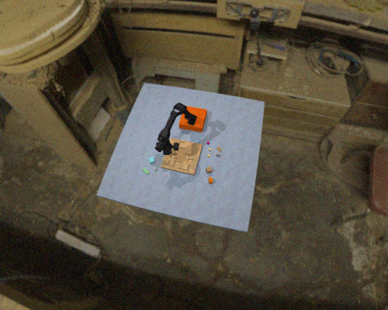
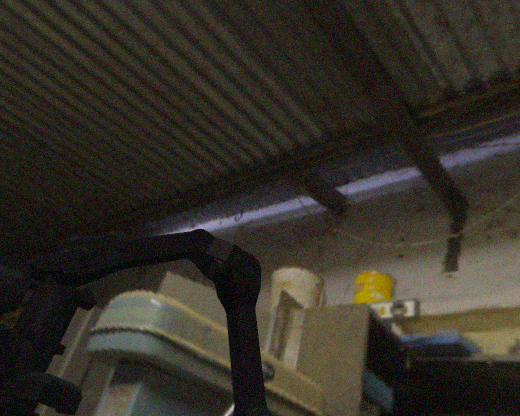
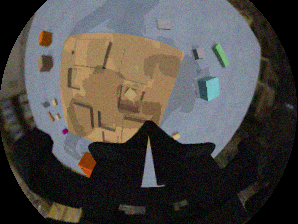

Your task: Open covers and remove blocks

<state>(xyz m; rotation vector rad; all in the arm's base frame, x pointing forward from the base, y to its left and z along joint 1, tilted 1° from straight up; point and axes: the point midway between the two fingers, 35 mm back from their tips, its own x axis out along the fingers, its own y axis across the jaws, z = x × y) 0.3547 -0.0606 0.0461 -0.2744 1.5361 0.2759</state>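
The tool (image 1: 176, 146) (image 3: 148, 123), closed to a narrow gap, hides the near edge of the board (image 1: 181, 156) (image 3: 112, 85).

On the bench (image 1: 226, 201), the puzzle board (image 1: 192, 164) (image 3: 135, 50) lies before the big box (image 1: 193, 118), with two larger blocks and several tiny pieces to its right in the top view, and a cube (image 1: 151, 159) (image 3: 209, 88) and a bar (image 1: 145, 171) (image 3: 220, 55) to its left.
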